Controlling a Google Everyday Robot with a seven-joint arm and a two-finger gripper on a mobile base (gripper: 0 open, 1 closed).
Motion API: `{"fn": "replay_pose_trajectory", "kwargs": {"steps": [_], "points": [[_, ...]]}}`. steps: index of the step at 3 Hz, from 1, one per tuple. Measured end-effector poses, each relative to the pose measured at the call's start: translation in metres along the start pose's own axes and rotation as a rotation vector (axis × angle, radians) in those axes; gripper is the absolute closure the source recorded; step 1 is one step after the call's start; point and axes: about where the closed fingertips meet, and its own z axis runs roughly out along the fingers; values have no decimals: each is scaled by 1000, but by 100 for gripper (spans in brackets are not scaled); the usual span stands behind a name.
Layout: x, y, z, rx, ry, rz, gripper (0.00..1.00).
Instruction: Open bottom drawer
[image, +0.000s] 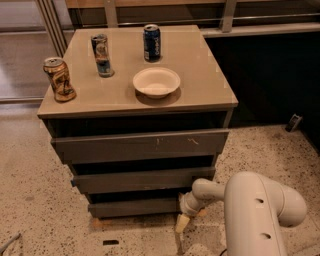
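The bottom drawer (135, 206) is the lowest dark grey-brown front of the cabinet, just above the floor. It sits further back than the middle front (145, 179) and the scratched top front (140, 145), which stick out in steps. My gripper (182, 222) hangs at the bottom drawer's right end, pointing down toward the floor, at the end of my white arm (260, 210), which comes in from the lower right. Whether it touches the drawer front cannot be told.
On the beige cabinet top (200, 85) stand a crushed brown can (59, 79), a slim can (102, 55), a blue can (152, 43) and a white bowl (156, 82). Speckled floor surrounds the cabinet. A dark wall and a railing lie behind and to the right.
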Motion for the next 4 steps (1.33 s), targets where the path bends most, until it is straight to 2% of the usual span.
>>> {"fn": "replay_pose_trajectory", "kwargs": {"steps": [1, 2, 3, 4], "points": [[-1, 0, -2, 0, 0, 0, 0], [5, 19, -6, -59, 18, 26, 0], [6, 25, -10, -78, 25, 33, 0], [14, 65, -17, -204, 65, 57, 0]]}}
